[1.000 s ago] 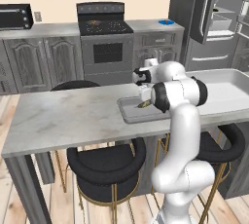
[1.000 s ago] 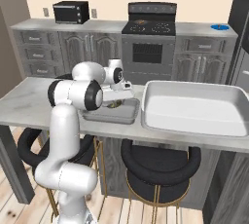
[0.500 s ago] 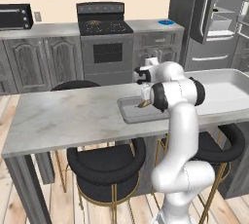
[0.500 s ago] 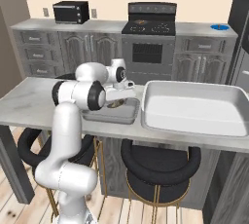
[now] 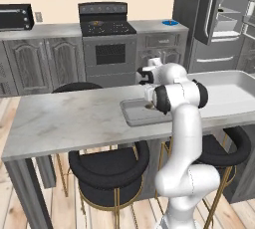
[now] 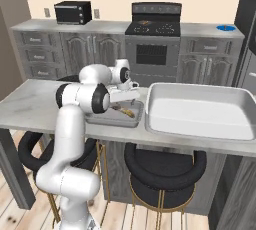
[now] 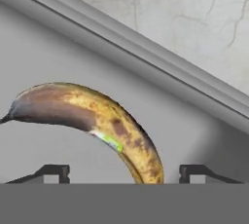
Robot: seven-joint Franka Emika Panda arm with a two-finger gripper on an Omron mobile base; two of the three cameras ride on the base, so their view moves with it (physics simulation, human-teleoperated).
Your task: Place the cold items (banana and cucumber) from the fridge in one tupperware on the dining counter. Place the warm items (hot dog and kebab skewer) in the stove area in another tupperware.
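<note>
**Letting go of the banana cleanly**

In the hand view, the brown-spotted yellow banana (image 7: 92, 118) lies on the grey floor of the small shallow grey tupperware tray (image 7: 146, 67), curving from the left of the frame down to the bottom centre. The two dark finger tips (image 7: 51, 172) stand wide apart at the bottom of the frame, one on each side of the fruit's lower end, and neither appears to press on it. So the hand (image 7: 124, 173) is wide and holds nothing; the banana looks to rest in the tray.

In the right base view, the banana (image 6: 124, 109) shows as a yellow-brown sliver in the tray (image 6: 102, 120), left of centre, just under the hand (image 6: 124, 97). The tray sits on the pale marbled worktop (image 6: 30, 106), just beside the large grey rectangular tupperware (image 6: 200, 111) to the right of it.

The step in hand reads as the release and pull-away. To do it well, I judge the hand should rise straight up along its own axis with the fingers kept wide, so that neither tip catches the curved end and drags the fruit. Sideways travel should wait until the tips are above the tray's rim, which runs diagonally across the upper part of the hand view. The cucumber, hot dog and skewer remain to be fetched.
</note>
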